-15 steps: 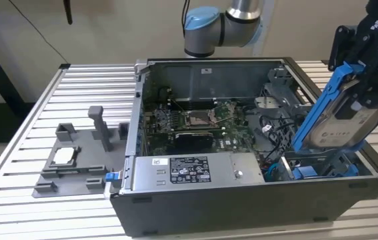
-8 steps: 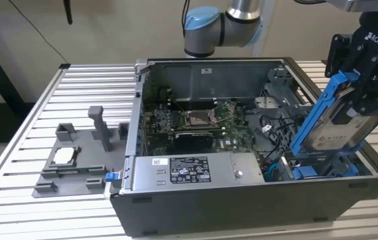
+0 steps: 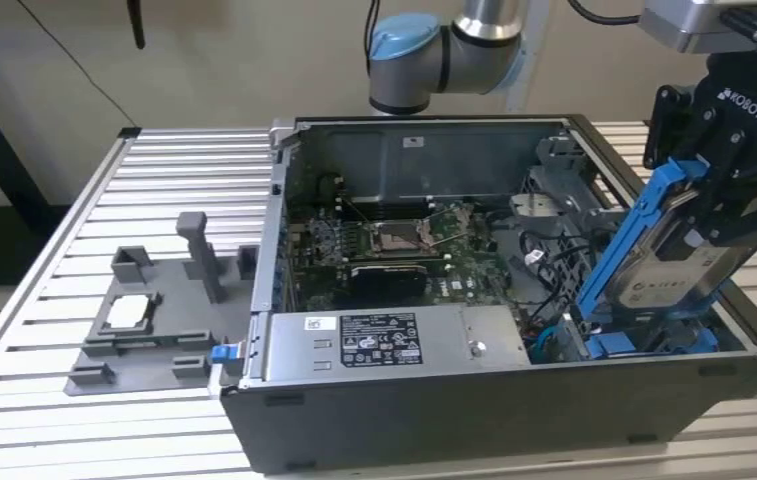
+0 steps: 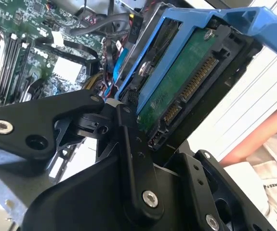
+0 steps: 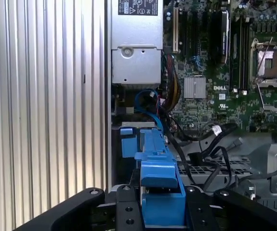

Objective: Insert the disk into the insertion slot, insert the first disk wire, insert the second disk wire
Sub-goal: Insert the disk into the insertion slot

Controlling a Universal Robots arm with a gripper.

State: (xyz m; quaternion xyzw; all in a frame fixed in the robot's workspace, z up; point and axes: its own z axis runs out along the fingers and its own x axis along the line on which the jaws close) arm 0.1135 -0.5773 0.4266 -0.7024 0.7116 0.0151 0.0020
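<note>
Gripper [image 3: 706,212]: closed on the disk; fingers [image 4: 133,144] clamp the upper end of its blue frame.
Disk [image 3: 661,268]: held steeply tilted, hanging below the gripper; circuit side exposed in the second wrist view [image 4: 177,82].
Slot [image 3: 714,328]: directly under the gripper; the disk's lower end reaches its mouth but is not seated flat.
Case [image 3: 485,405]: open, beneath the gripper.

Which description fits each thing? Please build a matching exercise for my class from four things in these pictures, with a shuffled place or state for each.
Things:
1. disk
2. power-supply box
3. fixture tray
4. motherboard

Descriptions:
A. flat on the slatted table, at the exterior view's left of the computer case
B. tilted, gripped in the claw
C. green, lying inside the case
D. grey, labelled, along the case's near wall

Pairs: 1-B; 2-D; 3-A; 4-C
</note>
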